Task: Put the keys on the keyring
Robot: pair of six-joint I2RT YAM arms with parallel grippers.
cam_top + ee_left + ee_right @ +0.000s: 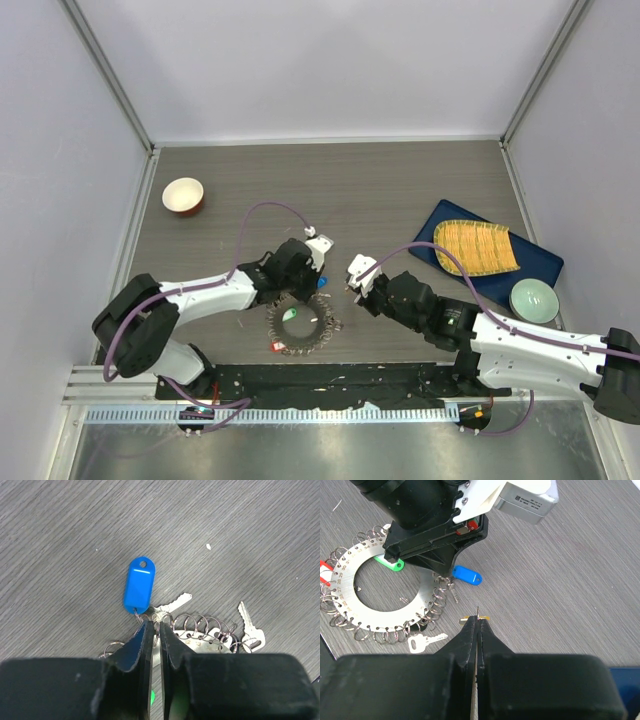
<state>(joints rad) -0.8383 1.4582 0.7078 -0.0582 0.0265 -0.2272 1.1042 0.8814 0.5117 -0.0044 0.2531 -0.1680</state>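
The keyring (303, 341) is a flat grey toothed disc with small split rings around its rim, lying in front of the arms; it also shows in the right wrist view (349, 611). My left gripper (155, 625) is shut on one small split ring at the disc's far edge, beside a key with a blue tag (139, 585). Another silver key (249, 626) hangs to the right. My right gripper (478, 617) is shut on a thin key held edge-on, with its yellow tag (486, 618) just under the tips. Green (390, 563) and red (323, 570) tags sit at the disc.
A red-and-white bowl (183, 195) stands at the far left. A blue tray (540, 262) with a yellow mat (475, 247) and a pale green bowl (533, 300) lie at the right. A silver key (424, 640) lies by the disc's right rim, on one of its split rings.
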